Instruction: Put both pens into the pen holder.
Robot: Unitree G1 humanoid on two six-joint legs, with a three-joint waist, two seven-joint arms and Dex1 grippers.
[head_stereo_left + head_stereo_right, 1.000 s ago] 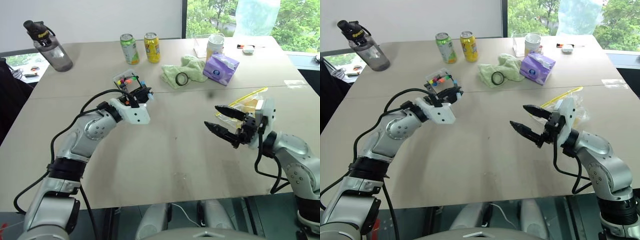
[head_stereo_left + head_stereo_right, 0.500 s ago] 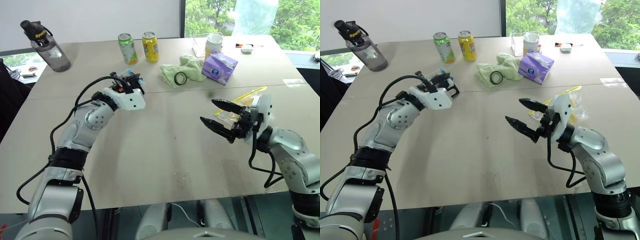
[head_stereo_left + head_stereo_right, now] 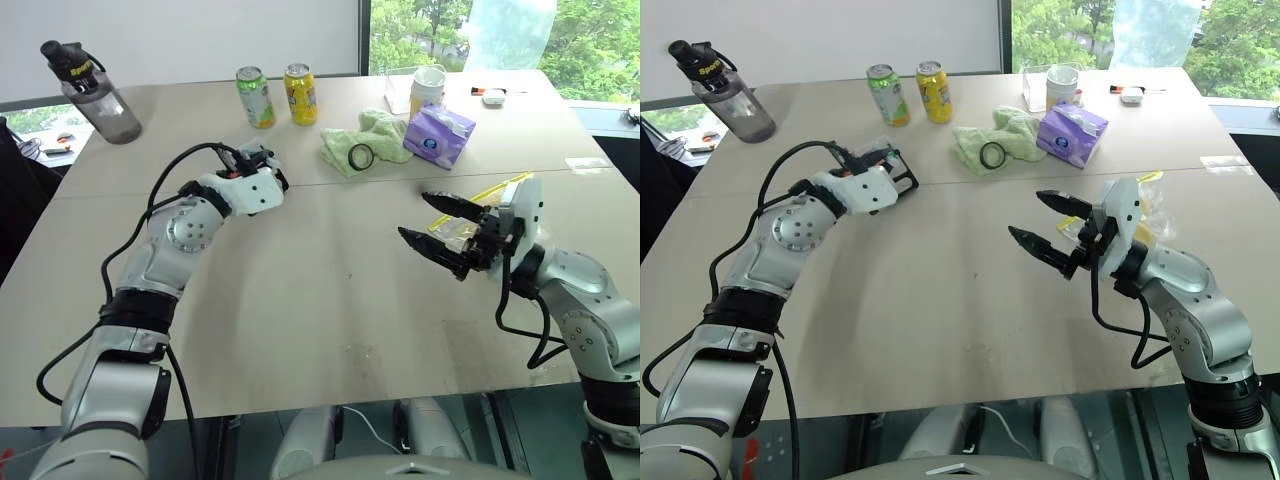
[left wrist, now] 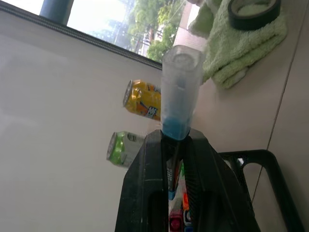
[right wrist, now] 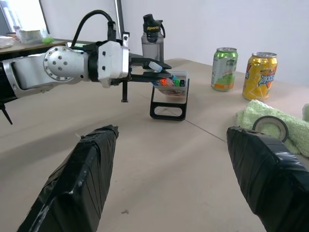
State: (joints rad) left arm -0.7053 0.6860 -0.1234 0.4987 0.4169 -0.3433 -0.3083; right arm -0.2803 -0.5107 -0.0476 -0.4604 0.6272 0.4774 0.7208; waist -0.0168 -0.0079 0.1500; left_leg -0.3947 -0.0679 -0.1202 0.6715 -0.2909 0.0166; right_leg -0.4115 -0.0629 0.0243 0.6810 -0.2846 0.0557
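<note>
left hand (image 4: 176,145) clenched on a pen (image 4: 178,92), fingers (image 4: 145,193) pinching it at the light-blue part with the clear cap end sticking out past the fingertips; in the right wrist view the pen's (image 5: 159,68) light-blue end pokes out of the left hand (image 5: 152,72), long axis roughly level and slightly tilted, aimed over the pen holder (image 5: 170,94); pen holder is a clear box with black frame and loop foot, standing upright on the counter (image 3: 330,300), just beside and under the left hand's tip, coloured bits visible inside; cannot tell if pen touches holder; in the head view the left hand (image 3: 268,172) sits over the holder near the far-left part of the counter, below the green can (image 3: 257,97) and yellow can (image 3: 299,94); second pen not made out; right hand (image 3: 440,235) released, fingers spread wide, holding nothing, hovering above the counter well apart from the holder, pointing toward the left hand; green towel (image 3: 365,140) with tape roll (image 3: 362,157) beyond
</note>
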